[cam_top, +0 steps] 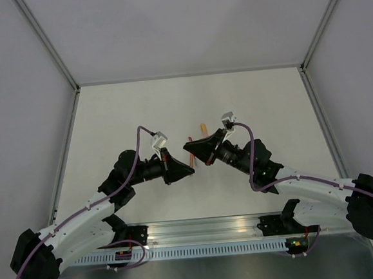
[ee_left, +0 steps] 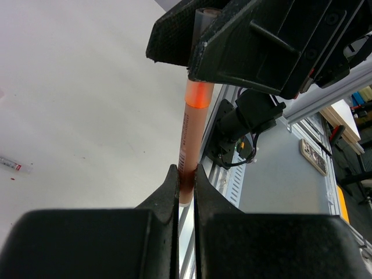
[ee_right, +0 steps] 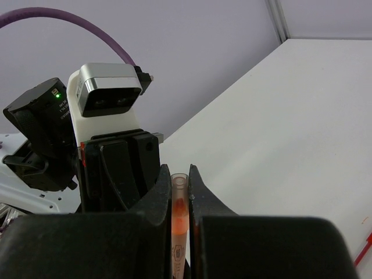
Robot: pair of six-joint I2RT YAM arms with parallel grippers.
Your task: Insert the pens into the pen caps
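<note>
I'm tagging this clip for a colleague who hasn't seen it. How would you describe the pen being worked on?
Find the middle of the white table, where two black arms meet. The pen is the thin reddish stick with a bright orange band, spanning left gripper to right gripper. Unlike the pale orange stick lying beyond them, fingers clamp both its ends.

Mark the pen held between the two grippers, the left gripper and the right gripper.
pen [ee_left: 190, 139]: left wrist view, on its printed shaft.
left gripper [ee_left: 185, 168]: left wrist view, between the fingertips clamping the pen.
right gripper [ee_right: 178, 170]: right wrist view, between its fingertips.
</note>
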